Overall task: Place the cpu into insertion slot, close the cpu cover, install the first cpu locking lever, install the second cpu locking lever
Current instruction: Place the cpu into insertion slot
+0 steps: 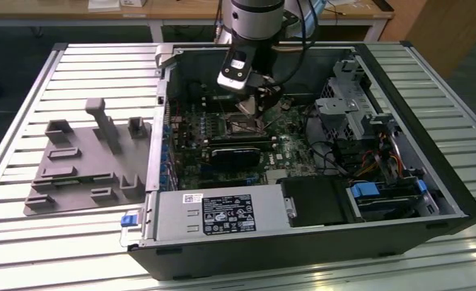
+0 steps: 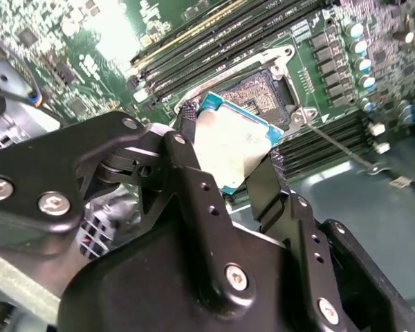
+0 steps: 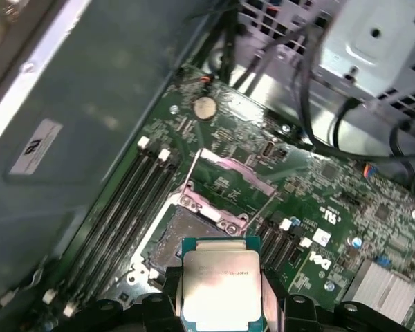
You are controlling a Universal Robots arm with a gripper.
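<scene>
**Open computer case (image 1: 432, 200) on a slatted metal table (image 1: 100, 66), exterior view.** The case lies on its side with the side panel off. Inside it are the green motherboard (image 1: 290, 142), a grey power supply (image 1: 213, 212) along the near wall, and a drive cage (image 1: 343, 103) with cables at the exterior view's right. A grey moulded fixture (image 1: 84, 163) rests on the table beside the case, at the exterior view's left.

**Gripper (image 1: 258, 106) inside the case, above the insertion slot (image 1: 242, 124).** In both wrist views the two black fingers (image 2: 194, 173) are clamped on opposite edges of the cpu (image 2: 232, 149), metal top facing the camera. The cpu (image 3: 220, 290) hangs just above the insertion slot (image 3: 183, 232) and is not seated. The slot's dark contact field is bare (image 2: 259, 93).

**The cpu cover (image 3: 228, 164).** It stands tilted up on the side of the slot towards the drive cage. Long black memory slots (image 3: 135, 200) run alongside.
</scene>
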